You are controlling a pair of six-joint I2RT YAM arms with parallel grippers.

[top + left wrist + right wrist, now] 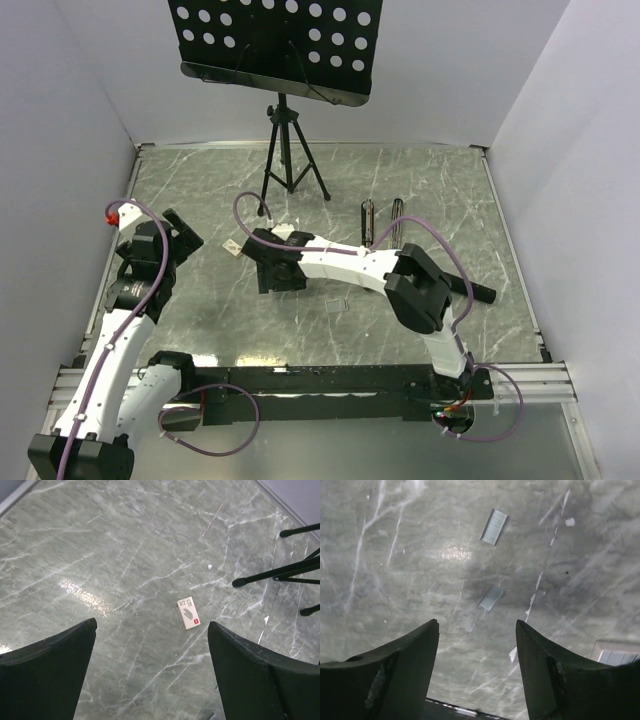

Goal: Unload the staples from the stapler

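Observation:
The stapler (368,218) lies opened out as two narrow dark bars, the second bar (398,222) beside the first, on the marble table right of centre. It shows only in the top view. A tiny pale block of staples (337,301) lies on the table near the right arm. In the right wrist view two silvery strips of staples lie on the marble, one (490,598) just ahead of the fingers and one (494,527) farther off. My right gripper (477,630) (268,282) is open and empty above the table. My left gripper (151,630) (190,238) is open and empty at the left.
A small white box with a red mark (188,613) (231,246) lies ahead of the left gripper; a white box corner (615,652) also shows in the right wrist view. A black tripod (290,165) with a perforated stand stands at the back; its legs (280,572) reach into the left wrist view. White walls enclose the table.

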